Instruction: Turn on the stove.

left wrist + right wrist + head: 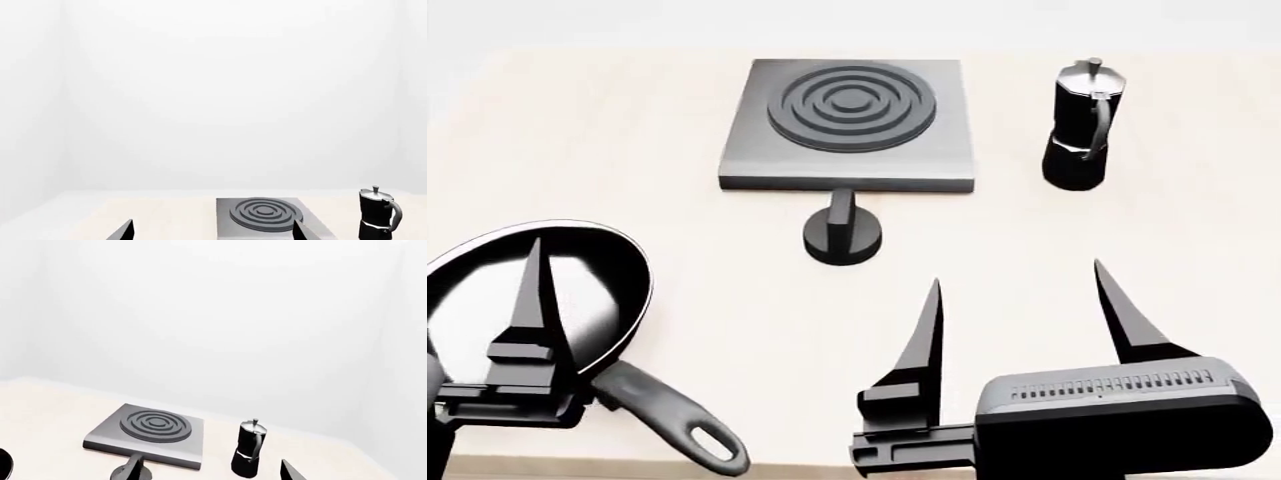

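The stove point(847, 120) is a flat grey slab with dark concentric rings, at the far middle of the table. Its small round black knob point(842, 232) stands just in front of the slab's near edge. My right gripper point(1024, 290) is open and empty. It hovers nearer to me than the knob, which lies ahead and a little left of its left finger point(924, 335). In the right wrist view the knob point(120, 473) shows partly behind that finger. My left gripper point(213, 235) is open and empty, with one finger point(531, 300) showing above the frying pan.
A black frying pan point(601, 300) lies at the near left, its handle point(674, 425) pointing toward me. A black moka pot point(1081, 125) stands right of the stove. The pale wooden table point(1174, 230) extends around them.
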### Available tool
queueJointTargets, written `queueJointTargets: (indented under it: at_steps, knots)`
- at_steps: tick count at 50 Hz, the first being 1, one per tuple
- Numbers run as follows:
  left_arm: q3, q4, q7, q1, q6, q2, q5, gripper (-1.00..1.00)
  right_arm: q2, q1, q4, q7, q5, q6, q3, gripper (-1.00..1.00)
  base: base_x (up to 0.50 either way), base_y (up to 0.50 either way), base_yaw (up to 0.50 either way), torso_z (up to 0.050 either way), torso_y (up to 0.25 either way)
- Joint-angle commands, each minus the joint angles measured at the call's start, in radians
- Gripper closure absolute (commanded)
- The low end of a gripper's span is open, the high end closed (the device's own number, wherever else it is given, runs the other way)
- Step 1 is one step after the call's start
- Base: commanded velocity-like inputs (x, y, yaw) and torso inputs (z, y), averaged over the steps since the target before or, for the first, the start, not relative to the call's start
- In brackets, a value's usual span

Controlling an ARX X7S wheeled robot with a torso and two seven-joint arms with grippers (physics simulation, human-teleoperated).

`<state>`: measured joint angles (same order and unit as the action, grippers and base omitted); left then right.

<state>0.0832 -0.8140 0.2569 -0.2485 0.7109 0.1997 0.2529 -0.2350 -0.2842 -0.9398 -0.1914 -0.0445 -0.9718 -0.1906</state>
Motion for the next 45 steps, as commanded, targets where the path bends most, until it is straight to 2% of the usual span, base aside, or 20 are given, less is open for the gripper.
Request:
queueJointTargets:
  at_steps: [1, 45]
  knots:
    - [0.008, 0.005, 0.008, 0.0, -0.008, 0.009, -0.002, -1.0, -0.002, -0.003, -0.001, -0.007, -0.002, 0.0, -0.002, -1.0, 0.0, 0.13, 0.0, 0.0, 0.0]
    - [0.021, 0.004, 0.035, -0.003, -0.008, 0.028, 0.022, -1.0, -0.014, -0.006, 0.002, -0.021, -0.021, -0.001, -0.008, -1.0, 0.0, 0.13, 0.0, 0.0, 0.0]
